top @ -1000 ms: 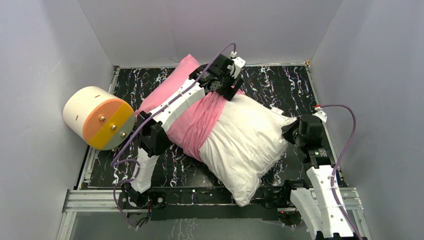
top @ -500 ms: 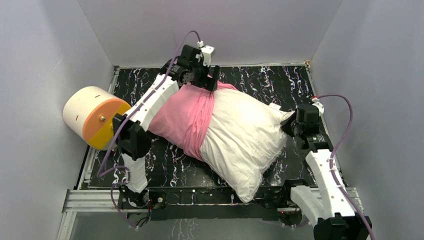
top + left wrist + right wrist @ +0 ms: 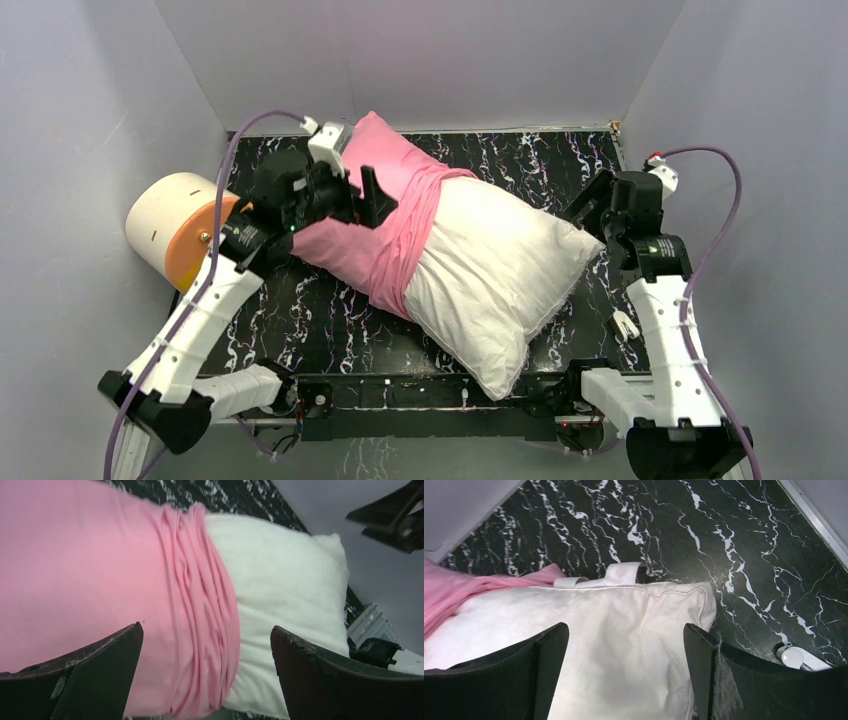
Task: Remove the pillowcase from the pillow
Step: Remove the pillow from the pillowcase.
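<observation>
Pillowcase (image 3: 385,225) bunched over pillow (image 3: 490,270) far-left half. Left claw (image 3: 206,635) wide open, empty, over pillowcase. Right claw (image 3: 625,630) wide open, empty.

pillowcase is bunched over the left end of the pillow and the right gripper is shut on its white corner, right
No: the right gripper is open, not gripping the white corner of the pillow, per the right wrist view. The pillowcase is bunched over its left end.
</observation>
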`<state>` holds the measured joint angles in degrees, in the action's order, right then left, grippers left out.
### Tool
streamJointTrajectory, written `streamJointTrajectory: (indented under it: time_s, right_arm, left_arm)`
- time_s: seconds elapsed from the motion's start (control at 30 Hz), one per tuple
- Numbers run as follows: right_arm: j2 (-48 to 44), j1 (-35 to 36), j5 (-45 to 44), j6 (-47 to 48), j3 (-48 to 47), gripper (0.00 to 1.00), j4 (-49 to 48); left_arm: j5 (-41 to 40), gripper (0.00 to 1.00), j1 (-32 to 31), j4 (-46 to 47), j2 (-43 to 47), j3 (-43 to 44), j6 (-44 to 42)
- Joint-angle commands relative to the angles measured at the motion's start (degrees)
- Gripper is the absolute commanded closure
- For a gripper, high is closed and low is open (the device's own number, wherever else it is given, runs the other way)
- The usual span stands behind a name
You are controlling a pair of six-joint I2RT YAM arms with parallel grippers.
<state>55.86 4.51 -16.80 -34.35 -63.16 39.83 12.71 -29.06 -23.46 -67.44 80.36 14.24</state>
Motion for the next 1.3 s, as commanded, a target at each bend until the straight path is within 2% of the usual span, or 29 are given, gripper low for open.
streamJointTrajectory:
  time_s: [0.0,0.1,0.23,0.37,0.5,0.6,0.67,0.73,0.77,0.87,0.97,1.1,1.13,1.2,1.27]
  right_arm:
    - [-7.0,-0.2,3.0,-2.7,-3.2,0.07,5.9]
    - [-14.7,-0.2,10.0,-8.5,2.3,0.04,9.1]
    - [-26.6,-0.2,14.2,-18.3,17.4,0.03,14.0]
    - [-36.9,-0.2,20.0,-23.9,27.0,0.07,14.5]
    - [-40.8,-0.2,27.9,-26.0,34.9,0.45,0.4]
    - [-34.3,-0.2,32.4,-26.5,37.2,0.78,-11.9]
    - [-27.9,-0.3,27.3,-24.2,32.6,0.92,-12.1]
    - [-21.8,-0.2,15.8,-19.8,26.6,0.97,-9.6]
    - [-18.9,-0.2,10.6,-17.0,22.5,0.96,-8.4]
    - [-11.9,-0.2,3.7,-9.0,14.6,0.77,-5.7]
    - [-7.6,-0.2,7.7,-2.5,10.9,0.62,-3.9]
    - [-5.0,-0.3,16.0,-0.3,6.4,0.49,6.7]
    - [-5.5,-0.2,18.7,-0.6,6.1,0.44,9.4]
    - [-8.7,-0.3,21.0,-2.0,7.0,0.26,13.7]
    - [-13.1,-0.2,19.9,-4.5,8.6,0.17,17.6]
  left_arm:
    - [0.8,0.02,0.1,-1.7,8.0,-14.2,7.9]
    - [4.7,0.02,0.0,-2.5,13.9,-21.1,12.7]
    - [11.1,0.02,0.0,-3.4,19.3,-27.0,17.9]
    - [14.0,0.02,0.0,-4.3,23.1,-32.1,19.9]
    - [18.8,0.02,0.0,-2.5,21.2,-36.9,17.8]
    - [19.8,0.02,0.0,-1.3,16.4,-38.4,16.9]
    - [17.7,0.02,-0.2,-0.8,15.1,-39.1,16.9]
    - [15.6,0.02,-0.3,1.6,15.5,-41.0,18.2]
    - [16.0,0.02,-0.4,3.6,15.6,-42.2,19.2]
    - [17.4,0.02,-2.0,9.6,13.1,-44.2,22.3]
    - [12.1,0.02,-5.7,12.6,10.6,-44.4,23.7]
    - [6.8,0.02,-9.6,14.0,6.1,-42.1,23.3]
    - [5.5,0.02,-10.3,14.0,5.0,-41.8,22.9]
    - [3.6,0.02,-11.1,14.1,3.6,-41.4,22.8]
    - [2.2,0.02,-11.4,14.4,3.0,-41.6,22.8]
